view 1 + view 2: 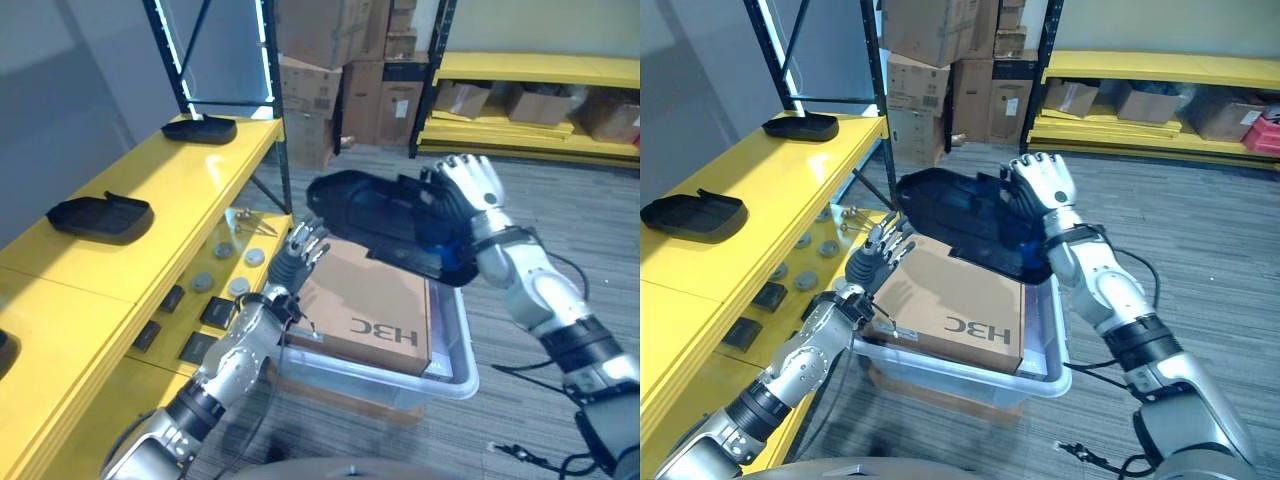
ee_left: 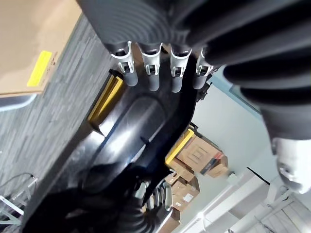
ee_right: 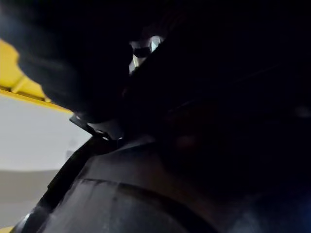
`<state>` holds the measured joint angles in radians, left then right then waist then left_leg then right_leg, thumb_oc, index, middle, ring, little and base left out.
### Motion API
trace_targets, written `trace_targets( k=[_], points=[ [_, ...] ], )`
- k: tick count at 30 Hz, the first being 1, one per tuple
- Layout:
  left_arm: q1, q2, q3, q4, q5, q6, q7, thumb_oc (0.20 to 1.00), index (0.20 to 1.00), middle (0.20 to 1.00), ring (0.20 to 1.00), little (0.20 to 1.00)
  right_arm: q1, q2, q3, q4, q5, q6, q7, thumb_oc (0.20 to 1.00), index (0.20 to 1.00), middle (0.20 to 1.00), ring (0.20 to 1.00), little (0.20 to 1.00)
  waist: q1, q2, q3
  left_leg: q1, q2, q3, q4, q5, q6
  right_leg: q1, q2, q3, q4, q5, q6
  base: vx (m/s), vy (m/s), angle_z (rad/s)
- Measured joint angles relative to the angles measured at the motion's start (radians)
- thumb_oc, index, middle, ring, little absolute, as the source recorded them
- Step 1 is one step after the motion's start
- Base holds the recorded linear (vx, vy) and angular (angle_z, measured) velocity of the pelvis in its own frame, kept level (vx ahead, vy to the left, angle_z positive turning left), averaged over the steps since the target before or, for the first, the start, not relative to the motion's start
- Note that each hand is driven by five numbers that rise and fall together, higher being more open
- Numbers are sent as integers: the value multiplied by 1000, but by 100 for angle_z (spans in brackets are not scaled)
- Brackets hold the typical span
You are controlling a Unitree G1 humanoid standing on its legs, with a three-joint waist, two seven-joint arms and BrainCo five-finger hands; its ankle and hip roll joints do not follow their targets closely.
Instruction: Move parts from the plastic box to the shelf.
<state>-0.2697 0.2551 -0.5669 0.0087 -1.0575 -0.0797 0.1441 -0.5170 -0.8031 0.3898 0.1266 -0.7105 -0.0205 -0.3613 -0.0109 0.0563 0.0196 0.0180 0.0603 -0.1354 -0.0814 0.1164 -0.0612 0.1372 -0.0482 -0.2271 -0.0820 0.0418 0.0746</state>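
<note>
The yellow shelf [image 1: 190,185] carries three black moulded parts [image 1: 100,215]. The clear plastic box [image 1: 455,375] holds a cardboard carton [image 1: 375,305]. Above it the right hand [image 1: 470,185] grips a large black moulded part [image 1: 385,220]. The left hand [image 1: 295,255] is under the part's end, with fingers straight.

The right robot hand [image 1: 470,185] is raised at the end of a bent arm, its fingers curled round the edge of a large black part [image 1: 385,222] that it holds above the plastic box [image 1: 448,375]. The left robot hand [image 1: 298,252] reaches up under the part's near end with straight, relaxed fingers.
</note>
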Motion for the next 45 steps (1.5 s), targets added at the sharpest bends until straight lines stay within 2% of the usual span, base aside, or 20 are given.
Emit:
trace_targets(
  k=[7, 14, 19, 25, 30, 34, 38, 41, 45],
  points=[
    [-32, 20, -37, 0, -41, -1, 5, 1000, 1000, 1000, 1000, 1000, -46, 85, 80, 7, -1, 3, -5, 200, 200, 200, 200, 200, 10, -15, -8, 1, -3, 1, 0, 2, -2, 2, -3, 1, 0, -2, 3, 6, -3, 0],
    [-32, 21, -37, -2, -40, -3, 6, 1000, 1000, 1000, 1000, 1000, -85, 89, 80, 35, -1, 27, -27, 200, 200, 200, 200, 200, 15, -16, -8, 1, -2, 1, 0, -1, 2, 1, -2, 1, 0, -2, 3, 0, 0, 0],
    [-32, 23, -23, -2, 2, -5, 5, 1000, 1000, 1000, 1000, 1000, -84, 88, 74, 147, -1, 59, -34, 200, 200, 200, 200, 200, 17, -22, -5, 0, -1, 1, 0, -2, 3, 0, -2, 1, 0, -3, 4, 0, 0, 0],
    [14, -21, 57, 4, 11, -22, 2, 1000, 1000, 1000, 1000, 1000, -78, 89, -7, 167, 14, 81, -59, 200, 200, 200, 200, 200, 12, -26, -2, 2, -1, 4, 0, -2, 4, -1, -2, 8, 0, -2, 3, -2, -2, -2],
    [36, -26, 82, 19, 0, -39, 5, 1000, 1000, 1000, 1000, 1000, -71, 89, -60, 163, 44, 90, -79, 200, 200, 200, 200, 200, 10, -27, -1, 3, -1, 7, 0, -3, 4, -1, -2, 10, 0, -2, 3, 0, 0, 0],
    [37, -32, 95, 94, 3, -40, 26, 1000, 1000, 1000, 1000, 1000, -34, 90, -109, 70, 45, 89, -108, 200, 200, 200, 200, 200, 6, -26, -2, 6, -1, 12, 0, -4, 5, 0, -3, 14, -1, -2, 3, -6, -1, -3],
    [36, -51, 94, 142, 21, -37, 61, 1000, 1000, 1000, 1000, 1000, -24, 142, -127, -38, 46, 85, -110, 200, 200, 200, 200, 200, -9, -26, -2, 16, 0, 27, -4, -7, 9, 1, -3, 28, -1, -2, 3, -26, -1, -11],
    [4, -92, 82, 142, 22, -37, 92, 1000, 1000, 1000, 1000, 1000, -27, 210, -107, -89, 46, 70, -120, 200, 200, 200, 200, 200, -20, -26, -2, 16, 0, 29, -2, -7, 9, 1, -4, 29, 0, -2, 4, -13, -1, -1],
    [-37, -118, 55, 136, 22, -38, 97, 1000, 1000, 1000, 1000, 1000, -28, 224, -45, -111, 47, 43, -121, 200, 200, 200, 200, 200, -20, -25, -2, 16, 0, 30, -5, -7, 9, 1, -4, 29, 0, -2, 5, 0, 0, 0]
  ],
)
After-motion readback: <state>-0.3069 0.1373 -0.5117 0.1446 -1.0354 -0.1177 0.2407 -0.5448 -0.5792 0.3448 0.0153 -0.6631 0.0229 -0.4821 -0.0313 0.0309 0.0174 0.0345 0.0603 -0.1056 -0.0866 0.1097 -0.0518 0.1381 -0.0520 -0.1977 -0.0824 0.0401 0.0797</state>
